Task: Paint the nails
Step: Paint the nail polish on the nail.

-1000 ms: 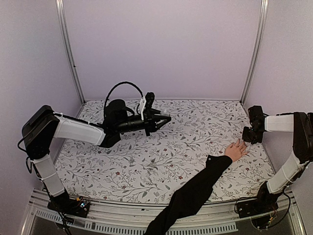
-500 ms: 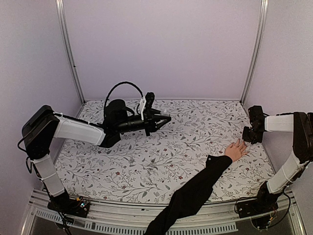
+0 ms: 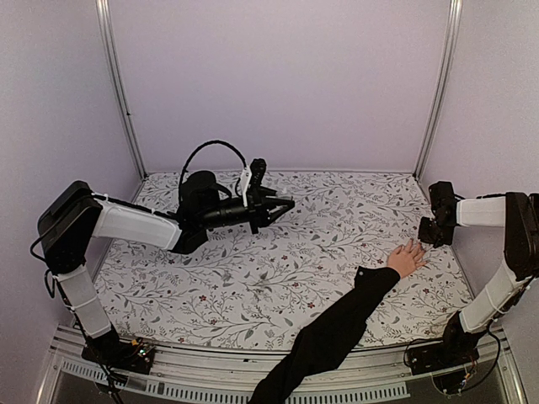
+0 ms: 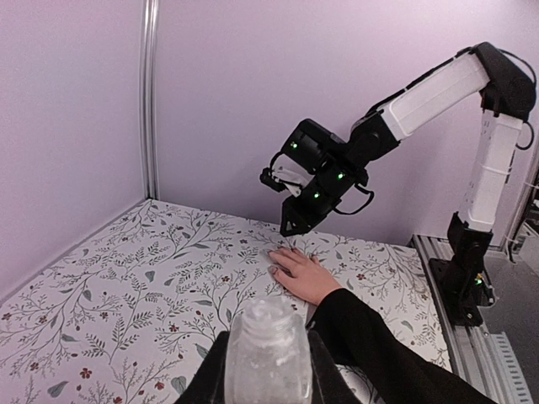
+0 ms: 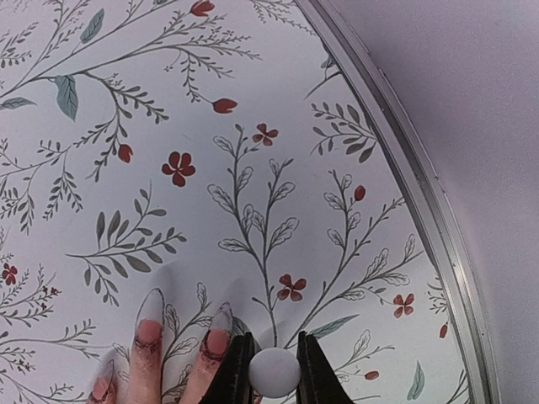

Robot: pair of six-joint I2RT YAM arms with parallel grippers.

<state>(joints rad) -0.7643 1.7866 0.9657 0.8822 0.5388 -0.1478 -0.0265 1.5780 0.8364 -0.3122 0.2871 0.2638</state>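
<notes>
A light-skinned hand [image 3: 408, 257] in a long black sleeve [image 3: 337, 328] lies flat on the floral table at the right. Its nails [image 5: 150, 307] are long and pale, two showing clearly in the right wrist view. My right gripper [image 3: 425, 236] hovers just above the fingertips, shut on a small round white cap [image 5: 274, 372], right beside one nail [image 5: 219, 318]. My left gripper [image 3: 286, 204] is raised over the table's back middle, shut on a small pale translucent bottle [image 4: 268, 353]. The left wrist view also shows the hand [image 4: 305, 276] and the right gripper [image 4: 295, 225].
A floral patterned cloth [image 3: 278, 269] covers the table. A metal rail [image 5: 404, 160] edges it close to the right gripper. Lilac walls enclose the back and sides. The sleeve runs from the front edge diagonally up to the right.
</notes>
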